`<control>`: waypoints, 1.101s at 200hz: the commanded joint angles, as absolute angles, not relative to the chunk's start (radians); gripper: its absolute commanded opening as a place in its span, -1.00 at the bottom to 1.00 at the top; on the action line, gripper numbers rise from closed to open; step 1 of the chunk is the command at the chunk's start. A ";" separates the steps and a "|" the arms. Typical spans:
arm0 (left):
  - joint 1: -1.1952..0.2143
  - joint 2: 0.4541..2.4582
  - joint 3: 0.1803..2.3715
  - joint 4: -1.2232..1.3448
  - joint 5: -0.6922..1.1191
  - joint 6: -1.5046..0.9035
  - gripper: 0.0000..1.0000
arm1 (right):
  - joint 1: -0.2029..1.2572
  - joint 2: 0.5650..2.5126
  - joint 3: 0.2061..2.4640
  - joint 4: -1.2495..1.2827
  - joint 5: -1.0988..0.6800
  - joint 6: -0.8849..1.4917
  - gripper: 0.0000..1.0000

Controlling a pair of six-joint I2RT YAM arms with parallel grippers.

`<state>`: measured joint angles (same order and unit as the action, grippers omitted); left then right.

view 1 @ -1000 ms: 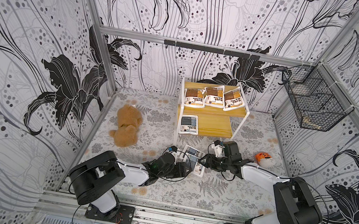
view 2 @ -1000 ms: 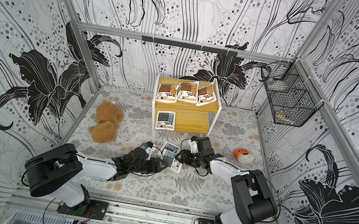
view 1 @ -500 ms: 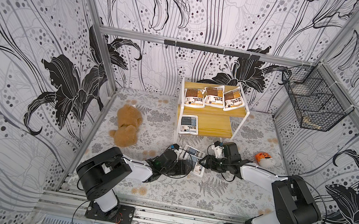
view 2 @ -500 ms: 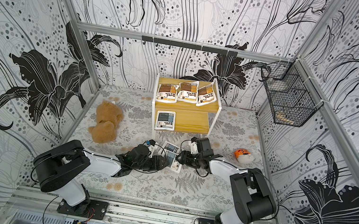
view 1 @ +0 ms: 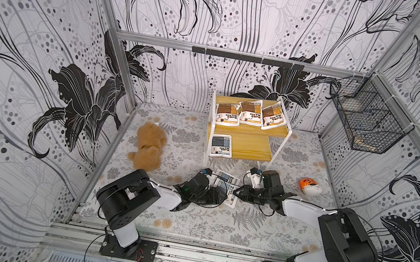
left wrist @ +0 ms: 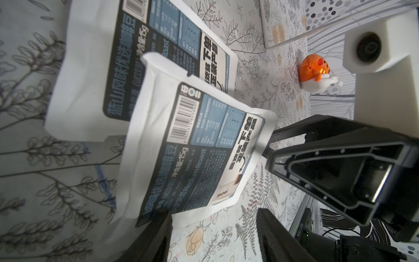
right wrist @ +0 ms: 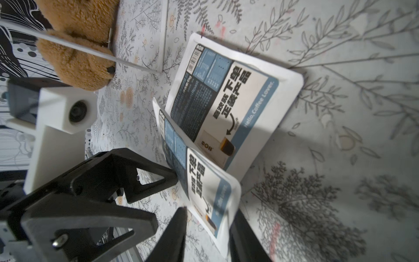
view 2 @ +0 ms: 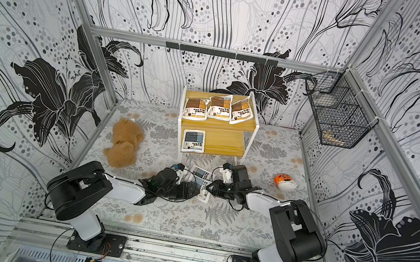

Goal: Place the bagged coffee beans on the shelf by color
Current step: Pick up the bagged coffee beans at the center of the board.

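Right wrist view is showing the right end effector (right wrist: 209, 212) sitting with its two fingers part-way closed on either side of one edge of a grey-blue coffee pouch (right wrist: 204, 181). Whether they are actually pinching it I cannot tell. That pouch is tilting up off the tabletop (right wrist: 340, 158), throwing a shadow beneath itself.

In the left wrist view the left end effector (left wrist: 210, 226) is standing open, gripping nothing, with bare tabletop showing between its fingers. In both top views the two end effectors are facing one another across this pouch, just below the centre of the frame.

Just beyond it a second grey-blue pouch (view 1: 227, 177) is lying flat on the tabletop. Further up, a brown plush bear (view 1: 149, 145) is lying to the left and an orange-and-white toy (view 1: 309, 185) is sitting to the right.

Above centre the shelf (view 1: 250, 144) is standing near the back wall. It is carrying a third grey-blue pouch (view 1: 221, 145) at the left end of its lower board and three brown-orange pouches (view 1: 250, 113) in a row on its upper board. A black wire basket (view 1: 365, 121) is hanging at the upper right.
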<state>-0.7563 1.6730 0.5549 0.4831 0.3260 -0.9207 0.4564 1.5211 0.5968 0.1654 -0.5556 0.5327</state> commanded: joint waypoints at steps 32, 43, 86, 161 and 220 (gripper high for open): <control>-0.744 1.681 0.528 0.506 0.346 -0.886 0.28 | 0.457 1.524 0.589 0.204 -0.583 0.524 -0.18; -0.742 1.683 0.528 0.503 0.350 -0.884 0.28 | 0.457 1.529 0.590 0.222 -0.592 0.535 -0.25; -0.737 1.686 0.541 0.492 0.360 -0.875 0.27 | 0.460 1.478 0.546 0.282 -0.592 0.569 -0.92; -0.739 1.490 0.425 0.542 0.408 -0.977 0.31 | 0.465 1.175 0.384 0.266 -0.529 0.690 -1.00; -0.870 1.352 0.330 0.905 0.383 -1.288 0.44 | 0.468 0.744 0.334 0.119 -0.414 0.888 -1.00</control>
<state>-0.8169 1.3937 0.3164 0.7078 0.3958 -1.1545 0.4625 0.8753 0.3115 0.2020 -0.4847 0.7944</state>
